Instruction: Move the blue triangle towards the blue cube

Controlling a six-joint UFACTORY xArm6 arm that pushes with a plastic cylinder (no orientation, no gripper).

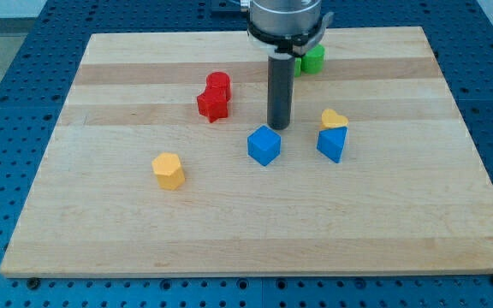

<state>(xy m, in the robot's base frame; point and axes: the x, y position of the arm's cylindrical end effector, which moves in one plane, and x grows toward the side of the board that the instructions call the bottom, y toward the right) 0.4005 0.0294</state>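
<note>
The blue triangle (333, 144) lies right of the board's middle. The blue cube (264, 145) sits to its left, with a gap between them. My tip (279, 127) stands just above and slightly right of the blue cube, close to its upper edge, and to the upper left of the blue triangle. A yellow heart-shaped block (334, 119) sits right above the blue triangle, touching or nearly touching it.
Two red blocks (215, 95) sit close together at the upper middle left. A green block (311, 59) is near the view's top, partly hidden by the arm. A yellow hexagonal block (169, 170) lies at the lower left. The wooden board (246, 248) rests on a blue perforated table.
</note>
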